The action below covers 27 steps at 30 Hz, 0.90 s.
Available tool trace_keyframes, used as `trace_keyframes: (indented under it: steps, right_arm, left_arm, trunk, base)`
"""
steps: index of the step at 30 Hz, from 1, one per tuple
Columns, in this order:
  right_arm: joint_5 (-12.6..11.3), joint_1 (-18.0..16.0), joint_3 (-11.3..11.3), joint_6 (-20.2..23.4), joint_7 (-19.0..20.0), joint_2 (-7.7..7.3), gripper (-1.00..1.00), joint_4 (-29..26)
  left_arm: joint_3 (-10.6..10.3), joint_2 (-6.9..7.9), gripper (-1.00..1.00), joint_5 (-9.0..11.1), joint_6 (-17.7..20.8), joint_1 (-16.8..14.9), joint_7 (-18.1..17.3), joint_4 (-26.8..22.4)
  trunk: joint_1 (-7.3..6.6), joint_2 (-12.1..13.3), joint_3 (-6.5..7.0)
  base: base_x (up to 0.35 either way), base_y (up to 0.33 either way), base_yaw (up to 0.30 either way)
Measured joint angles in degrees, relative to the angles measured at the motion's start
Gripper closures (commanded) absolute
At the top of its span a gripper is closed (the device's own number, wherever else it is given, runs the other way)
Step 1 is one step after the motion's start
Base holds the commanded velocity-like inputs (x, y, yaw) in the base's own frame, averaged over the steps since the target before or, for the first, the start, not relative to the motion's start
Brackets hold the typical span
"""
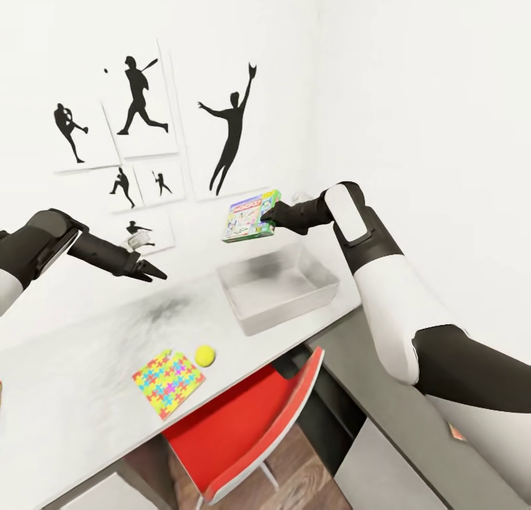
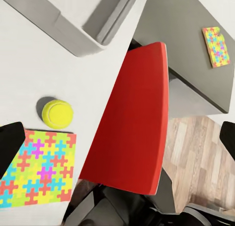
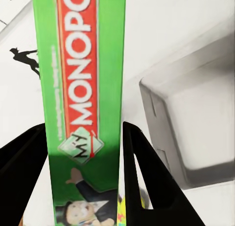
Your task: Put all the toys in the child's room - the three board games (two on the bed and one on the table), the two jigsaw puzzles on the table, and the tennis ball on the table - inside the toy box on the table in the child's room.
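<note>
My right gripper (image 1: 269,217) is shut on a green Monopoly board game (image 1: 251,215), which it holds on edge in the air above the far rim of the grey toy box (image 1: 276,285). The right wrist view has the board game (image 3: 81,103) clamped between both fingers, with the toy box (image 3: 196,123) beyond. My left gripper (image 1: 151,272) hangs open over the white table (image 1: 66,377), empty. A yellow tennis ball (image 1: 205,356) (image 2: 57,113) lies beside a colourful jigsaw puzzle (image 1: 168,381) (image 2: 39,167) near the table's front edge. A second jigsaw puzzle (image 2: 216,46) lies on a lower grey surface.
A red chair (image 1: 251,421) (image 2: 132,123) is tucked under the table's front edge. To its right runs a low grey cabinet (image 1: 383,436) over wooden floor. The white wall behind the table carries black sports silhouettes (image 1: 140,97).
</note>
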Motion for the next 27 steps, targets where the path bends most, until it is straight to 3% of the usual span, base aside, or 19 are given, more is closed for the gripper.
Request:
trace_keyframes:
  steps: [14, 22, 27]
  right_arm:
    - [-0.04, 0.00, -0.02, 0.03, 0.01, 0.00, 1.00, -0.17]
    - [0.04, 0.00, 0.02, 0.01, 0.00, 0.00, 1.00, -0.17]
    - [-0.14, 0.00, 0.01, -0.09, 0.00, 0.00, 1.00, -0.18]
  left_arm:
    - [0.10, -0.04, -1.00, 0.03, 0.05, 0.00, 1.86, 0.28]
    - [0.14, -0.04, -1.00, 0.03, 0.08, 0.00, 1.93, 0.28]
    - [0.10, -0.04, -1.00, 0.03, 0.09, 0.00, 1.92, 0.28]
  trunk:
    - [-0.02, -0.01, 0.00]
    - [-0.01, -0.01, 0.00]
    - [0.01, 0.00, 0.00]
  base:
    - [0.257, 0.020, 0.000]
    - [0.237, -0.100, 0.000]
    - [0.095, -0.017, 0.000]
